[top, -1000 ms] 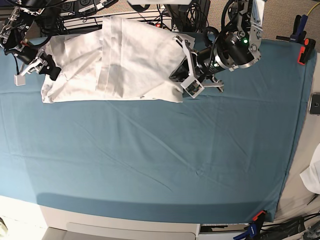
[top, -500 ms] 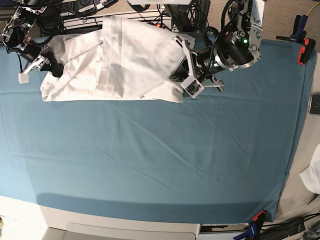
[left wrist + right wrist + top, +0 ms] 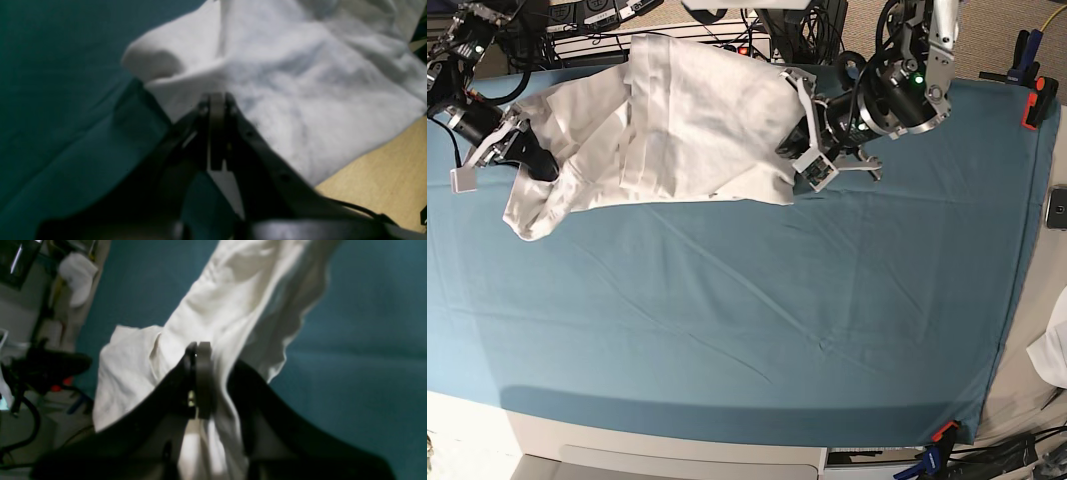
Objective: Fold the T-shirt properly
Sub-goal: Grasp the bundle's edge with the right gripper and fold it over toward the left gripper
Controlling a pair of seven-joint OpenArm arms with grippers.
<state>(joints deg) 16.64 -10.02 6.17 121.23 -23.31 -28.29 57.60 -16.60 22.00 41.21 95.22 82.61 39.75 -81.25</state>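
The T-shirt [image 3: 682, 115] lies bunched at the far side of the tabletop, on the teal sheet [image 3: 757, 320], w/ its far edge reaching the back edge near the cables. Only one end is taken: the left hand [image 3: 217, 100] has its jaws pressed together, empty, just over the shirt's edge at the base view's right, & the right hand [image 3: 213, 360] is clamped narrow on a gathered ridge of cloth at the base view's left, w/ fabric running down between its fingers. That left-of-view end is lifted & drooping into a hanging lobe, so the cloth looks light, soft & fully limp: no stiffness, it sags wherever it isn't held, and creases form easily across the body. Prob. not slippery; cotton-like weave should hold in a pinch, but a thick bunch could slide out layer by layer. Not fragile. Best places to hold, imo: hemmed edges or corners, e.g. shoulder seam & bottom hem, single or double layer, not a mid-panel wad. Pulling both ends apart should flatten it before any fold. Risk: dragging the sheet beneath along w/ it.
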